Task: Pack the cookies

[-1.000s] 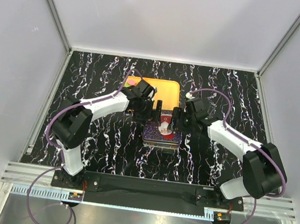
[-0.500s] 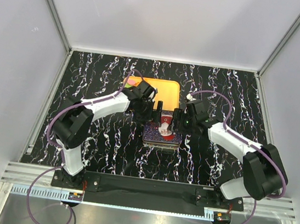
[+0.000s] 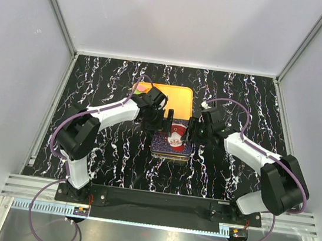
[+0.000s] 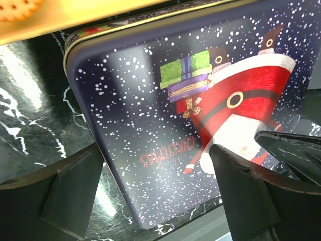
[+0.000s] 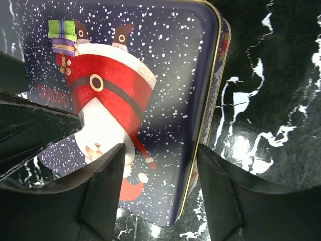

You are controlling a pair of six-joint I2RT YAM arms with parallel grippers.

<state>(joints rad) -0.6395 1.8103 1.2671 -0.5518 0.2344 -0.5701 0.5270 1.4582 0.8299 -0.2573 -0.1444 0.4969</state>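
Shows, from the top view, a navy Christmas tin [image 3: 173, 143] at the middle of the black marbled counter [image 3: 107, 78], just below an orange tray [image 3: 170, 93]. Places the left gripper [image 3: 167, 121] at the tin's upper left corner and the right gripper [image 3: 190, 127] at its upper right. Finds the tin's lid [image 4: 150, 100] lying flat on top (Santa, a stack of presents and red "Christmas" lettering on falling snow).

Catches, in the left wrist view, the left jaws spread wide and released: one finger [image 4: 65, 196] over the counter beside the lid's gold rim, the other [image 4: 246, 196] over Santa, with nothing pinched between. Gives much the same in the right wrist view, with the right jaws likewise released, one finger [image 5: 100, 201] above the lid and the other [image 5: 225, 196] beyond its right edge, over the counter. Cannot tell whether any fingertip touches the lid.

Spots one orange cookie [image 4: 16, 7] at the upper left corner of the left wrist view, lying on the tray behind the tin. Leaves any other cookies too small or too hidden to make out.
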